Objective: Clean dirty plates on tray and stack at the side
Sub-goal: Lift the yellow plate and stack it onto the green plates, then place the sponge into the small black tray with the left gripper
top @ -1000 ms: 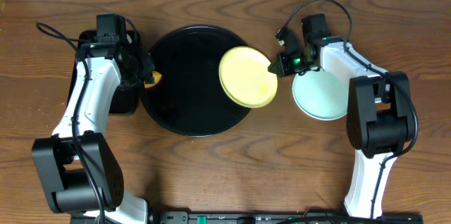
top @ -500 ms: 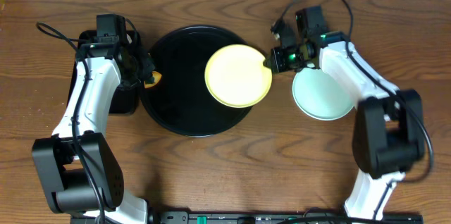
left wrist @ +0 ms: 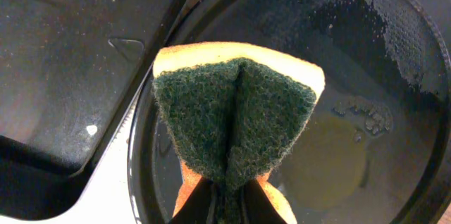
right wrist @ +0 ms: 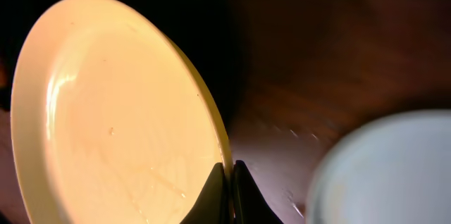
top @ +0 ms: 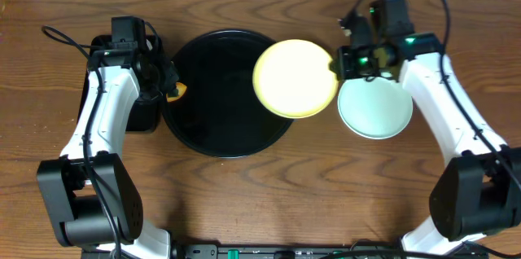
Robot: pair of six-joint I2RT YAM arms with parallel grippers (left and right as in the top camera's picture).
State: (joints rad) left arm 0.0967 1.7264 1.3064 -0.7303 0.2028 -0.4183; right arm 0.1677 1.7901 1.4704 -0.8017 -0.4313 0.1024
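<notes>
Right wrist, bottom centre: pinching yellow plate (right wrist: pixel 120 111) at rim with right pincer (right wrist: pixel 227 182); likely stiff, slick, breakable, best held there. Left wrist: clamping sponge (left wrist: pixel 236 111).

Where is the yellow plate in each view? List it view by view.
Overhead: yellow plate right of centre, overlapping the black tray's right rim.
Left wrist: not in it.
Right wrist: fills the left half, rim pinched by the right hand.
Shared landmark: the blue-green plate, lower right in right wrist.
</notes>
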